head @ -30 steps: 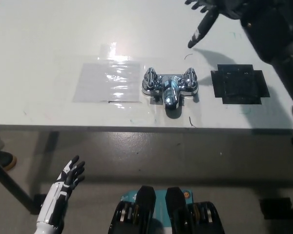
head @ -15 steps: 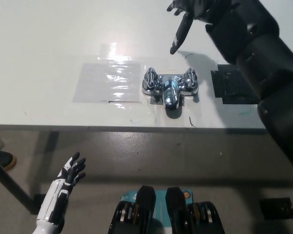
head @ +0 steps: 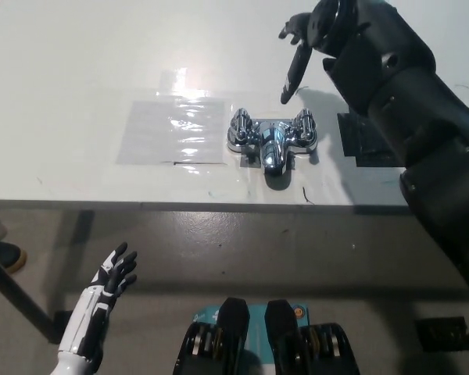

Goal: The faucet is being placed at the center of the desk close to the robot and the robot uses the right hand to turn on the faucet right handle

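A chrome faucet (head: 272,143) sits at the middle of the white desk (head: 78,78), close to its near edge, spout pointing toward the robot. Its right handle (head: 304,129) stands untouched. The black right hand (head: 311,35) hovers above the desk just beyond and slightly left of that handle. Its fingers (head: 294,72) are spread and hold nothing, one long finger angled down toward the faucet without touching it. The step in hand appears to be the approach, and the turn is not yet begun. The next move calls for bringing the hand nearer and lower, closing the fingers around the right handle, then twisting. A clear taped sheet (head: 173,131) lies left of the faucet, and a black patch (head: 367,144) to its right is partly hidden by the arm. The white left hand (head: 116,273) rests, fingers apart, below the desk's near edge at far left.
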You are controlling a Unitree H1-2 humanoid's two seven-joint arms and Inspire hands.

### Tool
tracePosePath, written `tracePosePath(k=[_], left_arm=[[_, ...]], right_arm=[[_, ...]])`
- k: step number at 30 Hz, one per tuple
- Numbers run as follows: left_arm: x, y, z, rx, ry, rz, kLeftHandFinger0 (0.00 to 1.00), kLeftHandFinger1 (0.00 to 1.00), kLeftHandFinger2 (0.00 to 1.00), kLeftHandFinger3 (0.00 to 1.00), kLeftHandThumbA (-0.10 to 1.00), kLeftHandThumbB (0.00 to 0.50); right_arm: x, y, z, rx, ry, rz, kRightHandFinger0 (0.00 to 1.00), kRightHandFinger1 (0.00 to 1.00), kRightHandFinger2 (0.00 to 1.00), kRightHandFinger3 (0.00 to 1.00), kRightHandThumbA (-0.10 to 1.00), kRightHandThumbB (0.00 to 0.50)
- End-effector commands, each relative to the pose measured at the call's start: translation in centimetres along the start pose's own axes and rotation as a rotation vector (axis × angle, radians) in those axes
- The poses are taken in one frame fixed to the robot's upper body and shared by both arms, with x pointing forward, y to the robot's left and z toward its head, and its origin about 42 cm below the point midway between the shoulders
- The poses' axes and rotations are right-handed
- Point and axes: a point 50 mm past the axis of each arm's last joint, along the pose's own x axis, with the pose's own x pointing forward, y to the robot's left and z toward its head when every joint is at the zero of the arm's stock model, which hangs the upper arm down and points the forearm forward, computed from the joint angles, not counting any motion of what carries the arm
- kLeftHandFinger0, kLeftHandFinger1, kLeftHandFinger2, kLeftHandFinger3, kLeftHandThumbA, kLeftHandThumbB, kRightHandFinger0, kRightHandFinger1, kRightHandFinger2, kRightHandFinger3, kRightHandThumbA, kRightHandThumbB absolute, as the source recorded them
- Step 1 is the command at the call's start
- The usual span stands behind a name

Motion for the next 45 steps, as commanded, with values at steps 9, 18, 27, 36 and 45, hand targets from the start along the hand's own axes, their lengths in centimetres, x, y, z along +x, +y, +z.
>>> tracePosePath(k=[9,18,27,36,45], left_arm=[[0.5,0.0,1.5,0.018,-0.056,-0.013,1.0,1.0,1.0,1.0,0.96,0.271],[0.7,0.1,1.6,0.015,-0.053,-0.017,1.0,1.0,1.0,1.0,0.95,0.261],[0.7,0.1,1.6,0.021,-0.064,-0.014,1.0,1.0,1.0,1.0,0.96,0.264],[0.7,0.2,1.7,0.023,-0.062,-0.016,1.0,1.0,1.0,1.0,0.96,0.259],[0.7,0.3,1.7,0.032,-0.064,-0.018,1.0,1.0,1.0,1.0,0.97,0.246]], right_arm=[[-0.4,-0.6,0.5,-0.027,-0.063,0.049,1.0,1.0,1.0,1.0,1.0,0.175],[0.6,0.7,-1.0,0.055,-0.05,0.061,1.0,1.0,1.0,1.0,1.0,0.193],[0.9,1.3,-2.0,0.131,-0.067,0.16,1.0,1.0,1.0,1.0,1.0,0.09],[1.2,1.3,-3.6,0.114,-0.017,0.16,1.0,1.0,1.0,1.0,1.0,0.087],[1.2,0.8,-4.0,0.059,-0.015,0.106,1.0,1.0,1.0,1.0,1.0,0.083]])
